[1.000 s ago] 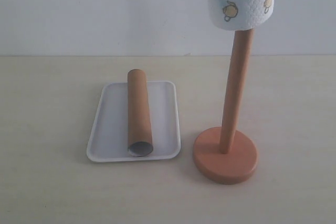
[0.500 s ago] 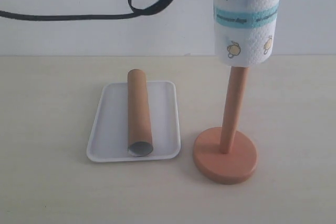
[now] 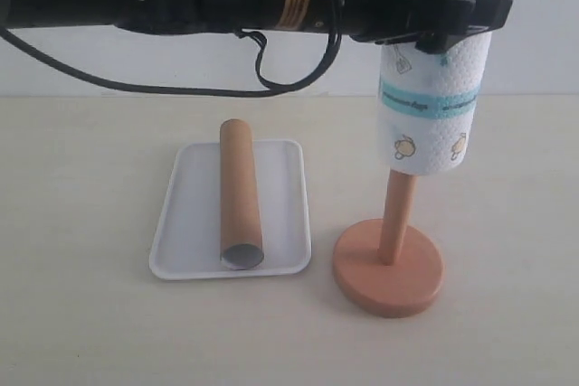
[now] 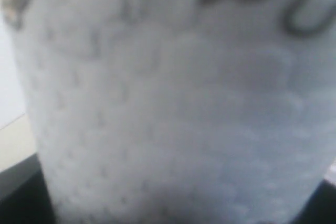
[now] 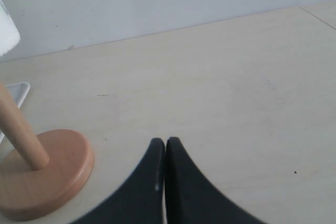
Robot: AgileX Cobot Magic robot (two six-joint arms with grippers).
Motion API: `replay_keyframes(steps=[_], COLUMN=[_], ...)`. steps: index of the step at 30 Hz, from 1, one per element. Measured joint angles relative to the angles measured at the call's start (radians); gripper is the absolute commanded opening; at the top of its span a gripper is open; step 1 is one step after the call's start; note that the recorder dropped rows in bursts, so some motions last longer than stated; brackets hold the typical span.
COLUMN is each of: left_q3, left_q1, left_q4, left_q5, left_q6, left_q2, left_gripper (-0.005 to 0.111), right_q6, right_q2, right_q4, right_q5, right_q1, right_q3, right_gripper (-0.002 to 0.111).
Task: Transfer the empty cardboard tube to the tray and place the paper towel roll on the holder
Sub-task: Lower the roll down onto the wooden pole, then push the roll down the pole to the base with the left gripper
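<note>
Roll [image 3: 425, 106]: likely light, soft, easily crushed; gentle hold around upper half suits.
Left tool [image 3: 445, 8]: clamped on roll near top, above holder [image 3: 395, 223].
Right tool [image 5: 165, 148]: tips together, empty.

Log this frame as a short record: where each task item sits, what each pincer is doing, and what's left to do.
tube: lies lengthwise on the tray
roll: upright over the holder pole, partway down, clear of the base
left pincer: shut on the roll's upper end
right pincer: shut, empty, over the table near the holder's base
remaining: probably lower the roll to the base, then release
</note>
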Motion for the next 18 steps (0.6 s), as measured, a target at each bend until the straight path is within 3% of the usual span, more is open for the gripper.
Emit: replay_keyframes(steps=[11, 18], left_q3=[0.000, 0.060], left_q1=[0.000, 0.000], left_q4=[-0.023, -0.235], left_q5=[-0.019, -0.023], left_q6=[0.051, 0.266], left_q2=[0.094, 0.117], left_gripper=[0.004, 0.004], right_q6=[0.000, 0.000], right_q2=[0.000, 0.000], right_q4=[0.000, 0.000], right_q5=[0.000, 0.000], right_q1=[0.000, 0.000], right_q3=[0.000, 0.000], right_gripper=[0.000, 0.000])
